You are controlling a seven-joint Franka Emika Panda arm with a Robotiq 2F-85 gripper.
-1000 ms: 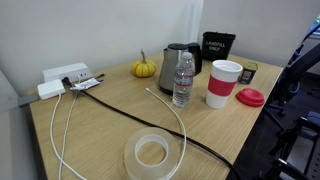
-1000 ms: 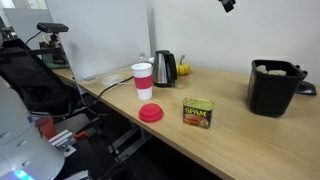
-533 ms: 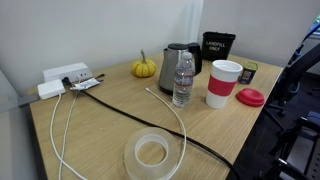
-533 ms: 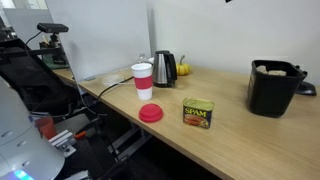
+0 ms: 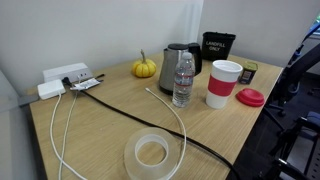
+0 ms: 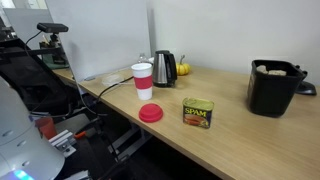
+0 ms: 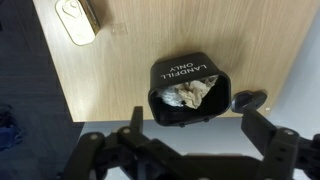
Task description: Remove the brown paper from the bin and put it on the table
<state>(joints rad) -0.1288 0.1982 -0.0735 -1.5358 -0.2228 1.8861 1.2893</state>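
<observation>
**Pincer poised over the bin, paper waiting inside**

We're looking straight down through the wrist view. The pincer [image 7: 193, 110] hangs well above the bin [image 7: 190, 68], released, its fingers [image 7: 250, 102] splayed wide with nothing between them. The pincer is out of shot in both exterior views, so the wrist camera is all we have on it.

And there's the prize: the brown paper [image 7: 190, 95], crumpled, sitting down inside the bin's open mouth, below the rim. That explains the overhead line-up. The black walls shut off any sideways reach, so by my reckoning the only way in is a straight drop through the top. The wide spread makes sense too, since it leaves room to straddle the wad before closing.

Where does the bin stand? It is upright near one edge of the surface [image 7: 110, 70]. In an exterior view it sits at the back, behind the kettle [image 5: 172, 62] and the red-and-white cup [image 5: 223, 83]. From the opposite side, in an exterior view, the bin [image 6: 274, 90] stands well apart from the Spam tin [image 6: 198, 112], with bare wood between them. That looks like a natural landing spot for the paper.

My read is that the job is barely begun: no grasp yet, and the descent is the next call. The thing to watch is a finger catching the bin wall. A light bin like this could tip or come up with the paper, so the drop wants to stay centred over the opening.
</observation>
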